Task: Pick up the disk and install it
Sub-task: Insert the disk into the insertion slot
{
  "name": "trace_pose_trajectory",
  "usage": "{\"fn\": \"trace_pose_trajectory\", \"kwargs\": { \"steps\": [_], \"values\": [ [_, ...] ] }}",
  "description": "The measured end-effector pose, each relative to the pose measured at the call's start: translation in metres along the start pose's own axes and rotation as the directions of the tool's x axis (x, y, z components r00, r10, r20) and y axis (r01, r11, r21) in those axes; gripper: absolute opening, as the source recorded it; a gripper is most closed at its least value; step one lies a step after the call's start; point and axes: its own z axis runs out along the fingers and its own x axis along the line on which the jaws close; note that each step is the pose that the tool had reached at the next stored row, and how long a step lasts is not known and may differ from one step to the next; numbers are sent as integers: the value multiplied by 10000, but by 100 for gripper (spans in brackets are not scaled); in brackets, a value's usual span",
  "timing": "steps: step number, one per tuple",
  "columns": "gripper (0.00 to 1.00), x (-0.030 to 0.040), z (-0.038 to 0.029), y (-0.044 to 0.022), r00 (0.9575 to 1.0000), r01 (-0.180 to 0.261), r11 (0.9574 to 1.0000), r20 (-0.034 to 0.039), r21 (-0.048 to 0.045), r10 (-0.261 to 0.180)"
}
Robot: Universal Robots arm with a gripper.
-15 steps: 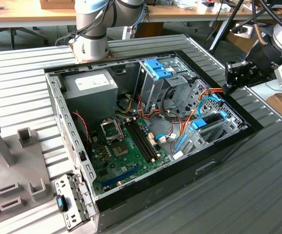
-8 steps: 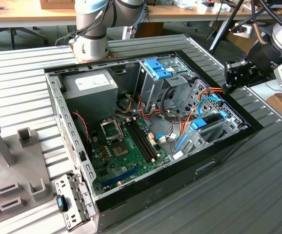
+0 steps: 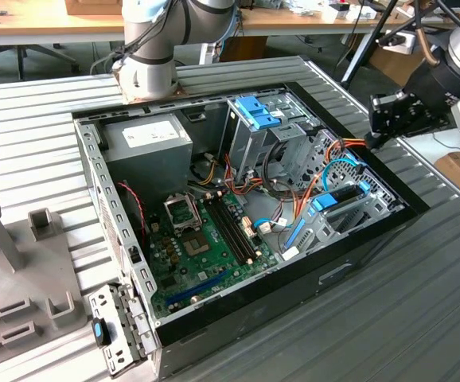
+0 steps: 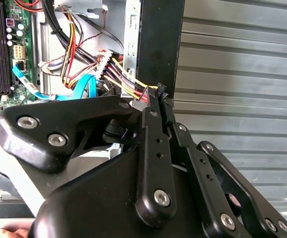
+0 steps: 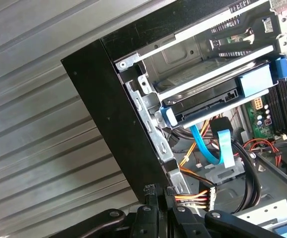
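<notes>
The disk [image 5: 203,101] lies flat inside the metal drive cage [image 5: 193,54] of the open computer case, with blue rails at both ends. A blue data cable [image 5: 205,146] hangs just below it. In the exterior view the disk [image 3: 343,194] sits in the bay near the case's right wall. My gripper [image 3: 383,119] hovers above the case's black rim, on the exterior view's right. Its fingertips [image 4: 159,93] pinch a bundle of coloured power wires [image 4: 128,89]. In the first wrist view the gripper [image 5: 159,191] is by the case's black edge.
The open case [image 3: 294,274] rests on a ribbed metal table [image 3: 421,302]. Inside are a motherboard [image 3: 206,247], a grey power-supply box [image 3: 146,139] and a cage with a blue latch [image 3: 255,111]. A grey fixture [image 3: 7,270] stands at the exterior view's left.
</notes>
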Motion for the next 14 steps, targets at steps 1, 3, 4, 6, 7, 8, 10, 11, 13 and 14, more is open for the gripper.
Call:
{"fn": "trace_pose_trajectory", "kwargs": {
  "steps": [1,3,4,6,7,8,10,11,13,14],
  "values": [
    [17,-3,-22,-5,10000,3,10000,-27,13,-3],
    [17,-9,-63,-14,10000,16,10000,-80,36,-16],
    [17,-14,-78,-16,9999,26,10000,-111,51,-26],
    [17,-30,-106,-17,9998,46,9999,-206,96,-44],
    [17,-40,-110,-13,9997,16,9999,-233,104,-14],
    [17,-40,-111,-14,9996,-74,9999,-258,107,76],
    [17,-41,-111,-13,9993,-234,9997,-302,111,237],
    [17,-41,-111,-13,9987,-365,9993,-339,116,368],
    [17,-41,-111,-13,9974,-589,9982,-401,126,593],
    [17,-41,-111,-13,9966,-696,9975,-431,130,701]
  ]
}}
